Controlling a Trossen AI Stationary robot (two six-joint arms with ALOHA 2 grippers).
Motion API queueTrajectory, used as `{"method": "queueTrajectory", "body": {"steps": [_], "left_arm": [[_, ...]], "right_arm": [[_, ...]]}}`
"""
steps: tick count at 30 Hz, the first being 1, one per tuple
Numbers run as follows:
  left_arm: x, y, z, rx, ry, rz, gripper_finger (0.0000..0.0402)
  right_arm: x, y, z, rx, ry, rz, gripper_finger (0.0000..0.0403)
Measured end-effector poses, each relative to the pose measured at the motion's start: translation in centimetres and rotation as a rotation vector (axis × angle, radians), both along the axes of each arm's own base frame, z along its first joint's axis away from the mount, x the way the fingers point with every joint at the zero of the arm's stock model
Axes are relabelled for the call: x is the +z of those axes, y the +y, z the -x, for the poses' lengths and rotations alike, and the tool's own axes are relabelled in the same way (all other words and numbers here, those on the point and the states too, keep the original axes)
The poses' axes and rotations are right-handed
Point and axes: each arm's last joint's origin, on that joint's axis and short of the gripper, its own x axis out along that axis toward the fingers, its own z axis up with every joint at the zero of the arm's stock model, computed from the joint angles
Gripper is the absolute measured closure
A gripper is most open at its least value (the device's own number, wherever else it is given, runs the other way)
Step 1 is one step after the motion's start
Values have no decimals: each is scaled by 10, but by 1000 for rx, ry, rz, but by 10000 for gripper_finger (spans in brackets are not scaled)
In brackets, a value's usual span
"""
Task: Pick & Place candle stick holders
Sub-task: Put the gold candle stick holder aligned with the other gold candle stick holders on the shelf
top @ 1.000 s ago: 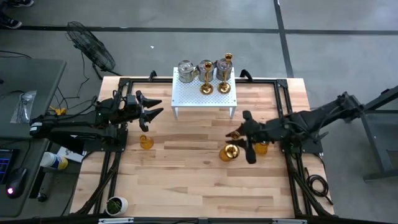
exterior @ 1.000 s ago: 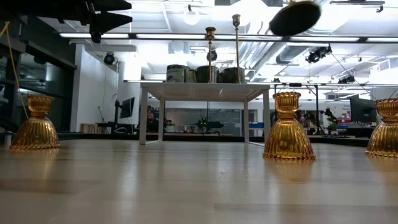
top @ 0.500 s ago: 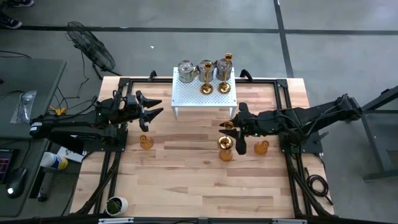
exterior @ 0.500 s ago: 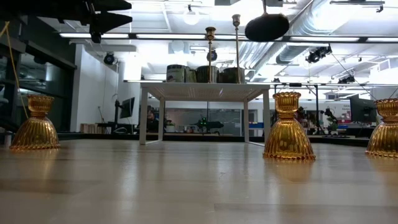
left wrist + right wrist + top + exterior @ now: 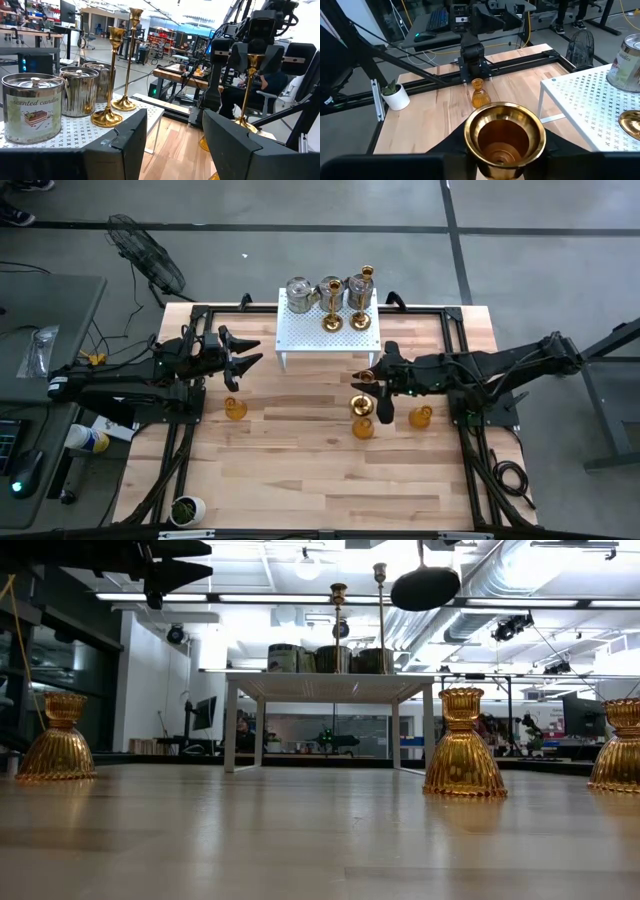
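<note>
Right gripper (image 5: pixel 368 377): out over the table centre, just off the stand's 5 o'clock corner; fingers clamped on a gold stemmed holder (image 5: pixel 504 136), carried off the wood; in the right wrist view its cup mouth gapes right between the dark fingers; in the left wrist view the stem (image 5: pixel 246 87) hangs upright under the clamp.

Left gripper (image 5: pixel 245 352): parked at the table's 9 o'clock side, beside the stand's left edge; fingers (image 5: pixel 125 145) about half open, nothing between them.

White perforated stand (image 5: pixel 300 337): at the table's 12 o'clock edge; on it three silver tins (image 5: pixel 33 108), one labelled scented candles, plus a short gold stemmed holder (image 5: pixel 107 80) and a taller slim one (image 5: pixel 126 62), all upright.

Amber holders on the wood: one at 9 o'clock (image 5: pixel 235 409), near the left arm; one mid-table (image 5: pixel 363 427), just beside the right gripper at its 6 o'clock; one at 3 o'clock (image 5: pixel 420 416), under the right arm; in the low view all three stand as ribbed bell shapes, mouth end up.

Small potted plant (image 5: pixel 186 508): down at the 7 o'clock corner, well apart from everything.
</note>
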Motion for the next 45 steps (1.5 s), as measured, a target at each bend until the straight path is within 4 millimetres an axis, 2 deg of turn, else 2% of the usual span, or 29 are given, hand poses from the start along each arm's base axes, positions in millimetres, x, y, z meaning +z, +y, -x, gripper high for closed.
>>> {"method": "queueTrajectory", "body": {"steps": [4,11,19,24,27,31,35,39,45], "left_arm": [[0,0,0,0,0,0,215],[0,0,0,0,0,3,215],[0,2,1,72,-7,25,215],[0,1,0,29,-13,45,215],[0,-2,-3,-80,-10,32,215],[-5,-3,-19,-201,7,32,215],[-7,-1,-46,-236,27,65,215],[11,1,-77,-316,27,53,215],[25,2,-127,-480,102,57,215]], "right_arm": [[0,-1,0,-20,-1,7,291],[0,-1,0,-30,-5,-18,314],[0,-1,0,-40,-9,-40,303],[0,-1,0,-39,-9,-41,316],[1,0,-1,-40,-19,-44,312],[1,1,-7,-36,-52,-41,302],[-1,2,-14,-30,-72,-27,316],[-2,4,-20,-31,-88,-30,313],[-1,3,-23,-57,-117,-28,300]]}}
